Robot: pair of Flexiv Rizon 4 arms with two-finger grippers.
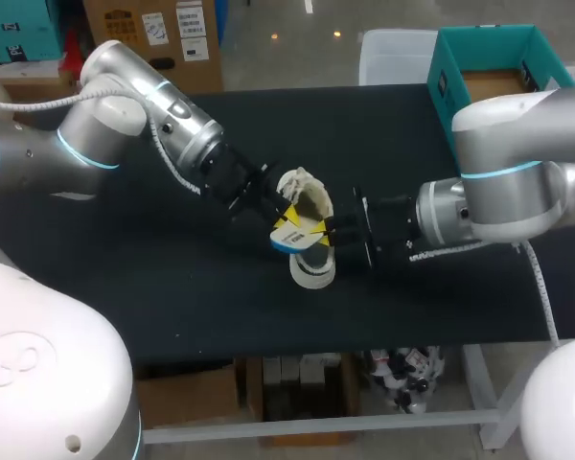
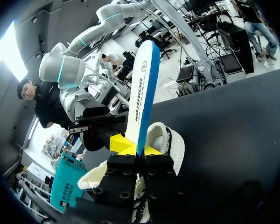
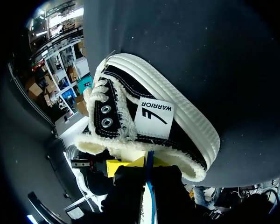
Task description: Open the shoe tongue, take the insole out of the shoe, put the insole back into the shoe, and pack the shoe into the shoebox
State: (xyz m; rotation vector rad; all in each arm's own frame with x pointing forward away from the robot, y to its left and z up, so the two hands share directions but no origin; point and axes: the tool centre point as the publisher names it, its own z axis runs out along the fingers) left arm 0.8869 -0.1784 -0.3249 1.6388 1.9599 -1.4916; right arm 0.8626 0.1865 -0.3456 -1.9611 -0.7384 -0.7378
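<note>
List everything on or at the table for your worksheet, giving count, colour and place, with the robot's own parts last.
shoe: one, black with white sole and fleecy lining, lying mid-table.
insole: one, white with blue edge, by the shoe.
shoebox: one, teal, open, at the table's far right corner.
table: one, black.
left end effector: one, yellow-tipped, shut on the insole.
right end effector: one, yellow-tipped, at the shoe's opening.

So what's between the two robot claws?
The insole, white with a blue edge, pinched by both grippers above the shoe. Clearest in left wrist view.
</note>
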